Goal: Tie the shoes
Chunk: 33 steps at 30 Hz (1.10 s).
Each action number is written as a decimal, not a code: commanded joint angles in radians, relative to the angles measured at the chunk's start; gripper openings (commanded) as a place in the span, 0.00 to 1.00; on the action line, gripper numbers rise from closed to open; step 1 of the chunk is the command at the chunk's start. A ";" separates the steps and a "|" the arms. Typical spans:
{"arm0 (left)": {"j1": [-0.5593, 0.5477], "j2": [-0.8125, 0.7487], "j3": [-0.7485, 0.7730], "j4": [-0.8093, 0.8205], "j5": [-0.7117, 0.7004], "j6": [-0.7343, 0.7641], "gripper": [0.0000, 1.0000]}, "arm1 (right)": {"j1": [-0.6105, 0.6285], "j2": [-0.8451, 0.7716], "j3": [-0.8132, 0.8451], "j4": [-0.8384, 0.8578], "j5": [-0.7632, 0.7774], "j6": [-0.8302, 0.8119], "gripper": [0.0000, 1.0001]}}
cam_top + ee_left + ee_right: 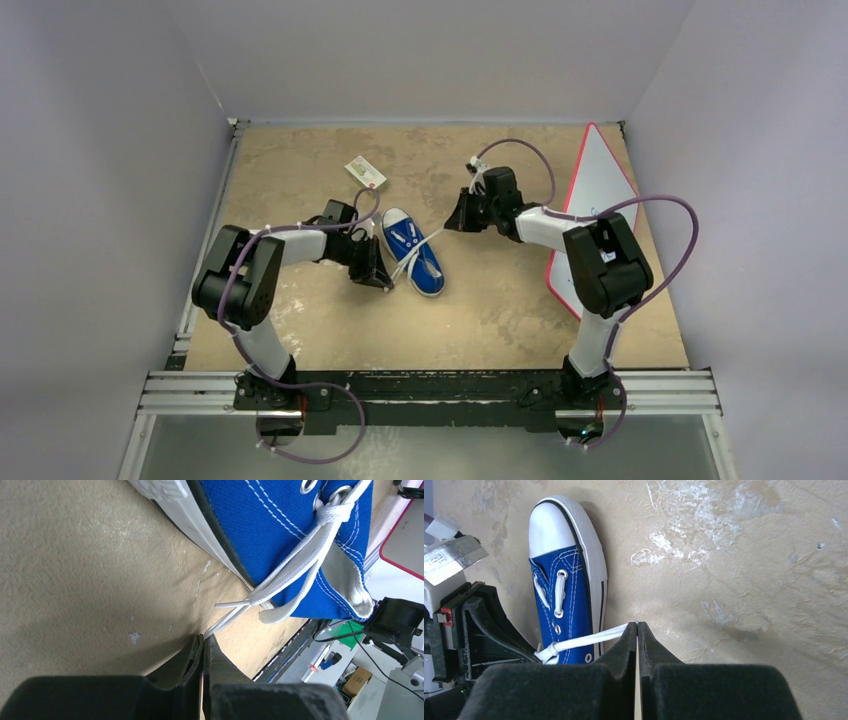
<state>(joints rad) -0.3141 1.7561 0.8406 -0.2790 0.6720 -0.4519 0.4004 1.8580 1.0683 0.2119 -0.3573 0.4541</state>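
Observation:
The small blue sneaker with white sole and toe cap lies mid-table, toe toward the back. My left gripper sits at the shoe's left side, shut on a white lace that runs from the eyelets to its tips. My right gripper is right of the shoe, shut on the other white lace, pulled taut from the knot to its tips. The shoe also shows in the left wrist view and in the right wrist view.
A small white box with a red edge lies behind the shoe. A white board with a red rim leans at the right side. The tan table ends at a metal rail in front.

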 commanded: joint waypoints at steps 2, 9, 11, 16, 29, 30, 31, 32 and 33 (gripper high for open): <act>0.011 0.026 -0.024 -0.106 -0.123 0.053 0.00 | -0.046 -0.032 -0.008 0.083 0.104 -0.010 0.00; 0.024 0.005 -0.032 -0.127 -0.185 0.014 0.00 | -0.060 -0.015 -0.017 0.092 0.115 0.001 0.00; 0.024 0.007 -0.032 -0.132 -0.190 0.013 0.00 | -0.066 -0.010 -0.022 0.100 0.118 0.008 0.00; 0.023 0.029 -0.023 -0.121 -0.174 0.014 0.00 | -0.068 0.021 0.003 0.111 0.090 0.008 0.00; 0.026 -0.098 0.040 -0.181 -0.257 0.067 0.32 | -0.063 -0.045 0.083 -0.028 -0.083 -0.059 0.42; 0.026 -0.116 0.046 -0.192 -0.267 0.077 0.37 | -0.064 -0.062 0.083 -0.042 -0.099 -0.076 0.47; 0.026 -0.142 0.053 -0.198 -0.279 0.085 0.42 | -0.064 -0.078 0.091 -0.068 -0.121 -0.101 0.52; 0.026 -0.161 0.054 -0.201 -0.291 0.087 0.46 | -0.064 -0.092 0.107 -0.111 -0.145 -0.131 0.56; 0.026 -0.180 0.053 -0.203 -0.298 0.089 0.48 | -0.064 -0.104 0.126 -0.157 -0.159 -0.165 0.61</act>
<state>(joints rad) -0.3000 1.6535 0.8673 -0.4194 0.5110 -0.4274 0.3378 1.8557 1.1206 0.1764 -0.4221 0.4049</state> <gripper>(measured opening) 0.437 0.542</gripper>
